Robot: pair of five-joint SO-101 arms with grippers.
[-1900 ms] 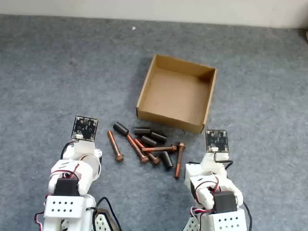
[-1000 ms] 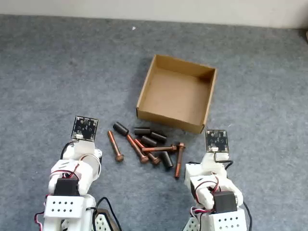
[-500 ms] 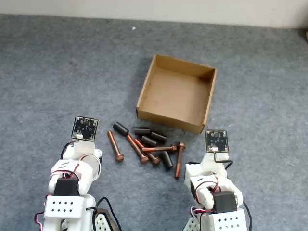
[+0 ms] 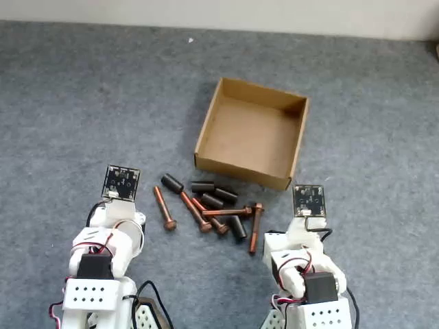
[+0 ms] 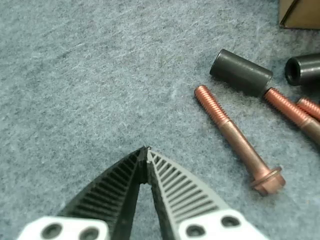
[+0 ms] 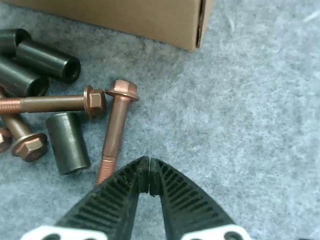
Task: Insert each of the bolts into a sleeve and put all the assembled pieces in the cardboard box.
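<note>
Several copper bolts (image 4: 206, 212) and several black sleeves (image 4: 212, 195) lie mixed on the grey carpet in front of the open cardboard box (image 4: 207, 129). One bolt (image 4: 164, 208) lies apart at the pile's left; in the left wrist view this bolt (image 5: 237, 140) is beside a sleeve (image 5: 241, 73). My left gripper (image 5: 146, 150) is shut and empty, just short of that bolt. My right gripper (image 6: 149, 162) is shut and empty, its tip next to the threaded end of a bolt (image 6: 115, 130) with a sleeve (image 6: 69, 142) beside it.
The box (image 6: 125, 17) has nothing inside and its near wall stands close behind the pile. Both arm bases (image 4: 103, 267) (image 4: 305, 274) sit at the near edge. Bare carpet stretches to the left, right and far side.
</note>
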